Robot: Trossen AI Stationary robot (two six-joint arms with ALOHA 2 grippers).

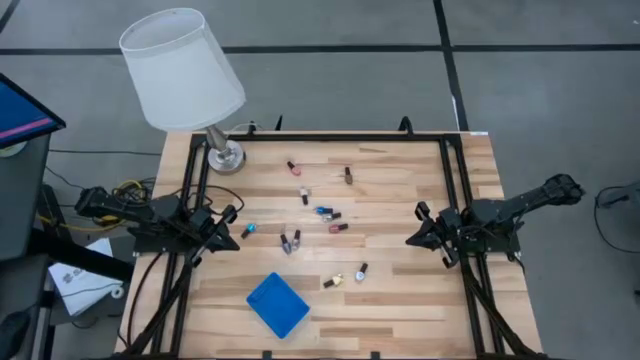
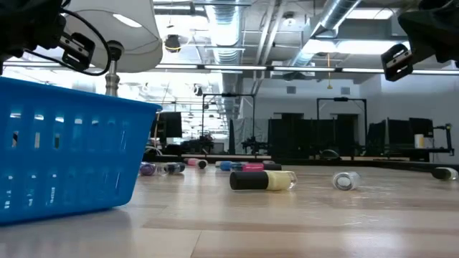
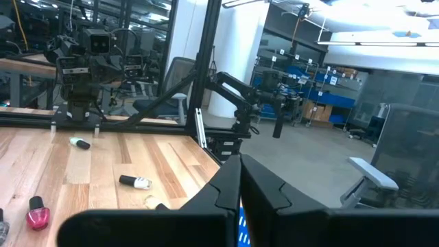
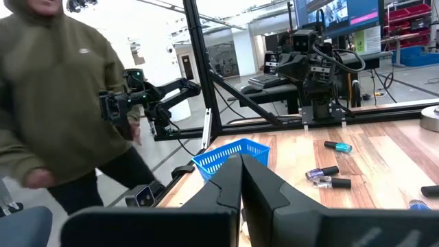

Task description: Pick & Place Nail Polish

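Several small nail polish bottles (image 1: 323,211) lie scattered on their sides over the middle of the wooden table (image 1: 400,300). The low view shows a yellow one with a dark cap (image 2: 262,180). The left wrist view shows a pink one (image 3: 38,213), and the right wrist view a teal one (image 4: 338,146). My left gripper (image 1: 232,236) hovers at the table's left edge, shut and empty, its fingers (image 3: 226,189) together. My right gripper (image 1: 412,238) hovers at the right side, also shut and empty (image 4: 241,175). Both point level toward the table's middle.
A blue slotted basket (image 1: 277,304) stands near the front edge, left of centre, and looms large in the low view (image 2: 64,150). A white-shaded lamp (image 1: 185,70) stands at the far left corner. Black frame rails (image 1: 330,138) ring the table. A person in an olive hoodie (image 4: 62,103) stands beside it.
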